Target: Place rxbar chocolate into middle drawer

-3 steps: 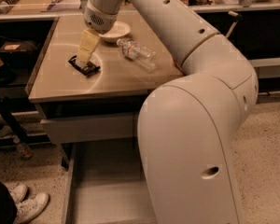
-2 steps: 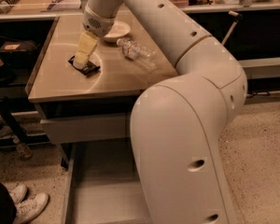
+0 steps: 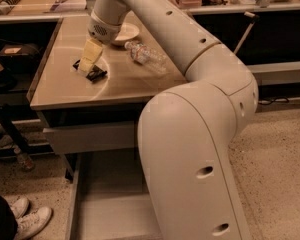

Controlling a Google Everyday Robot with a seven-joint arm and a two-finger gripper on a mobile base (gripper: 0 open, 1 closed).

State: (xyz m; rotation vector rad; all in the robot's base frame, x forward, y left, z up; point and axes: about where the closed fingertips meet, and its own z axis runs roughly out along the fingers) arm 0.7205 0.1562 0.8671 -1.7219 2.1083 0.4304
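1. The claw hangs low over the left part of the desk, pointed down at the rxbar chocolate. I cannot tell whether it is spread or already pinching.
2. The bar lies flat on the desk top, partly hidden beneath the claw.
3. It is likely light and thin, with a slick wrapper and some bend. I would grip across its short width at the middle, firmly but gently.
4. A plastic bottle lies on its side near the bar, clear of it.
5. The middle drawer stands open below the desk.
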